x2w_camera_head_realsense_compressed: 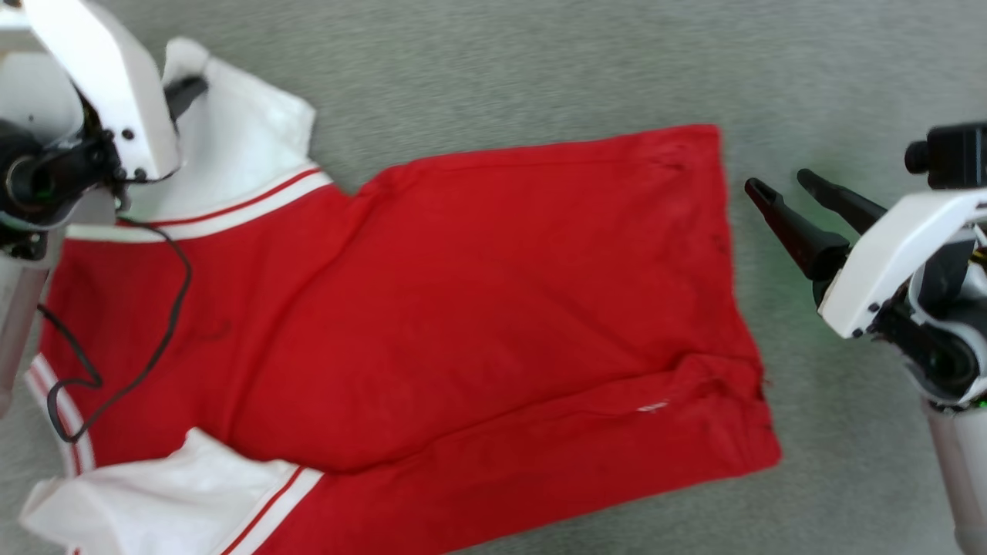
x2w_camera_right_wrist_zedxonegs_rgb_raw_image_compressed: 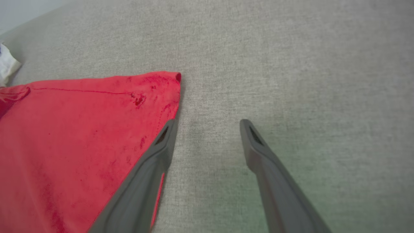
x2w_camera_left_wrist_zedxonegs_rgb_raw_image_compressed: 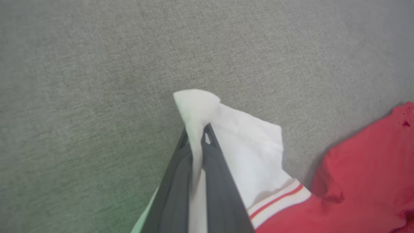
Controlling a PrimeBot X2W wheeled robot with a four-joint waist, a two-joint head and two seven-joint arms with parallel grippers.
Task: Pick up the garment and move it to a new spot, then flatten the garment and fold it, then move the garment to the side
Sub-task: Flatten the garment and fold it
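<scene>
The garment (x2w_camera_head_realsense_compressed: 478, 308), a bright red shirt with white sleeves edged in thin red stripes, lies spread across the grey fabric surface. My left gripper (x2w_camera_left_wrist_zedxonegs_rgb_raw_image_compressed: 195, 131) is shut on the tip of its upper white sleeve (x2w_camera_left_wrist_zedxonegs_rgb_raw_image_compressed: 245, 149), the cloth pinched between the two dark fingers. In the head view that sleeve (x2w_camera_head_realsense_compressed: 239, 146) sits at the upper left beside my left arm. My right gripper (x2w_camera_head_realsense_compressed: 775, 183) stands open just right of the shirt's hem, holding nothing. In the right wrist view its fingers (x2w_camera_right_wrist_zedxonegs_rgb_raw_image_compressed: 161, 142) straddle bare surface beside the red hem corner (x2w_camera_right_wrist_zedxonegs_rgb_raw_image_compressed: 168, 81).
The grey woven surface (x2w_camera_head_realsense_compressed: 540, 69) runs all around the shirt. A black cable (x2w_camera_head_realsense_compressed: 166, 308) from my left arm loops over the red cloth. A second white sleeve (x2w_camera_head_realsense_compressed: 154, 493) lies crumpled at the lower left.
</scene>
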